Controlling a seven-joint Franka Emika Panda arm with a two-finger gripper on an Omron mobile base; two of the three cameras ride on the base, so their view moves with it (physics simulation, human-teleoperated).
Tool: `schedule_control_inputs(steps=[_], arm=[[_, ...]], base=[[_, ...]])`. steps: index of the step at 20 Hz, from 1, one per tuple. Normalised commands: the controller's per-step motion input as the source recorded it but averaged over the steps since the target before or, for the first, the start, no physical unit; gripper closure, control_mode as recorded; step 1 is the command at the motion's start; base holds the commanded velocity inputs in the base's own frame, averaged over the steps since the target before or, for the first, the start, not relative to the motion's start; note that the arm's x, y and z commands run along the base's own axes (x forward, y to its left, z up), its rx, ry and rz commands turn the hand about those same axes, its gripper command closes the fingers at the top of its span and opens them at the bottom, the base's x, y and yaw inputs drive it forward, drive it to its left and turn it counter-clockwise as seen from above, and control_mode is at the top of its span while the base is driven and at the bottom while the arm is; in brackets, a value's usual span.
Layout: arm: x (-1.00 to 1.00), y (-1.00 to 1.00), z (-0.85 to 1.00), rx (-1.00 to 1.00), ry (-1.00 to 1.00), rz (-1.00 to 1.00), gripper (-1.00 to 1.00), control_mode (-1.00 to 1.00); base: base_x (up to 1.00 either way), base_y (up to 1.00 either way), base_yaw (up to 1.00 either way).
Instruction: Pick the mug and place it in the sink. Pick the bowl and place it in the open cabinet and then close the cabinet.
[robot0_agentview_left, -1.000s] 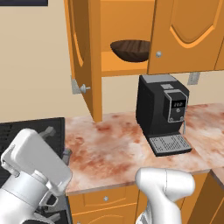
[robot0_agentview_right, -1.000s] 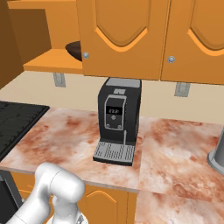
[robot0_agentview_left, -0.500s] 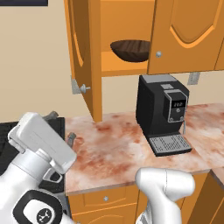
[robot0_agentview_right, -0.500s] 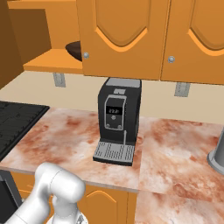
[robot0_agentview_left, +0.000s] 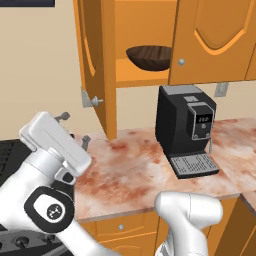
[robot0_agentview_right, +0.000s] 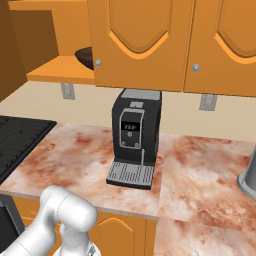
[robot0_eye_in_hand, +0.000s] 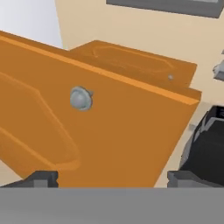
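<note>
The bowl already sits on the shelf inside the cabinet, in the upper middle of the left base frame, so the step in hand looks like the last one: shutting the open door. That door stands edge-on at upper left of the left base frame and, in the hand frame, spreads across the left and centre as a flat orange panel with an arched groove and a small round silver knob.

The end effector has its two dark tips far apart at the bottom of the hand frame, with nothing between them, and the door face lies beyond.

The next move likely calls for getting the arm onto the outer face of the door and pushing it round toward the cabinet front.

The bowl is dark, ribbed and wood-like; the surface is mottled reddish stone; a boxy black coffee machine stands on it.
</note>
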Motion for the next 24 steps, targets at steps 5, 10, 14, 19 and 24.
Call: schedule_control_inputs(steps=[5,10,14,19,24], arm=[[0.44,-0.23,-0.13,0.05,-0.02,-0.07,-1.00,-1.00],[0.22,-0.06,-0.04,0.14,-0.04,-0.14,-1.00,-1.00],[0.03,0.03,0.00,0.16,-0.06,-0.15,-1.00,-1.00],[-0.02,0.17,-0.03,0.15,-0.06,-0.17,-1.00,-1.00],[0.07,0.04,0.00,0.08,-0.01,-0.19,-1.00,-1.00]], base=[[0.00,0.00,0.00],[0.00,0.00,0.00],[0.00,0.00,0.00],[0.00,0.00,0.00],[0.00,0.00,0.00]])
